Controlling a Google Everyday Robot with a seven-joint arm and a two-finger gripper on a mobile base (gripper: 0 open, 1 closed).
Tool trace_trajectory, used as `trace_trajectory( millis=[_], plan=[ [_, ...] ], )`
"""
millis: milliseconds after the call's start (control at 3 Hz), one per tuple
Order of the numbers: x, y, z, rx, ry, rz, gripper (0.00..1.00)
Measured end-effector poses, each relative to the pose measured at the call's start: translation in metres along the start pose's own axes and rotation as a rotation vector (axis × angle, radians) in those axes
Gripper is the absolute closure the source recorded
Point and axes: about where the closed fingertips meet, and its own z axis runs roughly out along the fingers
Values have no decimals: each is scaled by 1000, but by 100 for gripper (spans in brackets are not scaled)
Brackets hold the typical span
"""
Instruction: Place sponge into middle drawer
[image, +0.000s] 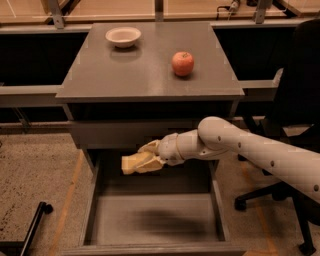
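Note:
The pale yellow sponge (134, 163) is held in my gripper (148, 156), whose cream fingers are shut on its right end. The white arm reaches in from the right. The sponge hangs in the air in front of the cabinet, above the back left part of the middle drawer (100, 220). That drawer is pulled out toward the camera; its grey floor shows a dark shadow and nothing else. The top drawer's plain grey front (115, 134) is closed, just behind the sponge.
On the cabinet top (100, 75) stand a red apple (183, 63) and a white bowl (123, 36). A black office chair (295, 125) stands at the right. A black bar (30, 227) lies on the floor at the lower left.

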Motion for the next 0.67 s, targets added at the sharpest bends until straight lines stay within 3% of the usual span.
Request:
trace_trajectory(
  millis=[667],
  plan=[
    [59,12,19,12,29,67,100]
  ],
)
